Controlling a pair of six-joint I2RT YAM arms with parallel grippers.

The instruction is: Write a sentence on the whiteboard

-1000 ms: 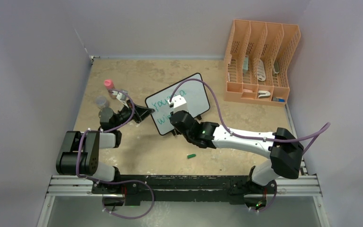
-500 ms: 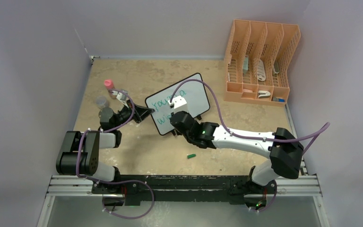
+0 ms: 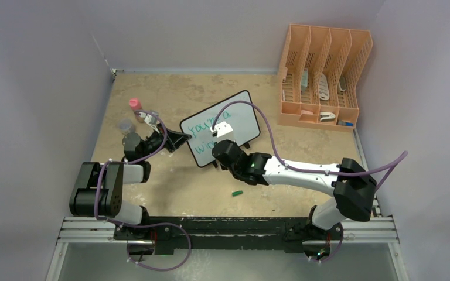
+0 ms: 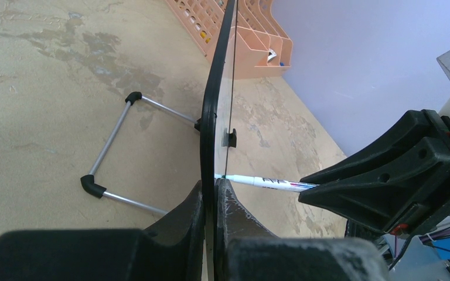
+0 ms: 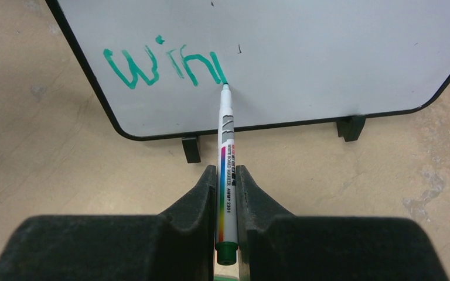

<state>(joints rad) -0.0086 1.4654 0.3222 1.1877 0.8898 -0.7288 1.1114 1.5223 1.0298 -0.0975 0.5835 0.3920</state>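
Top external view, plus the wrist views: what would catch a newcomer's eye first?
The small whiteboard stands in the middle of the top view with teal lettering on it. The right wrist view shows the right hand pinching a marker whose tip touches the end of "Win". The left hand clamps the whiteboard's left edge, and an orange file rack stands at the far right corner.

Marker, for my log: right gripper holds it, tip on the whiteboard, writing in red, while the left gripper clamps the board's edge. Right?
Not red: the lettering is teal-green, per the right wrist view. The right gripper holds the marker to the whiteboard; the left gripper clamps its edge.
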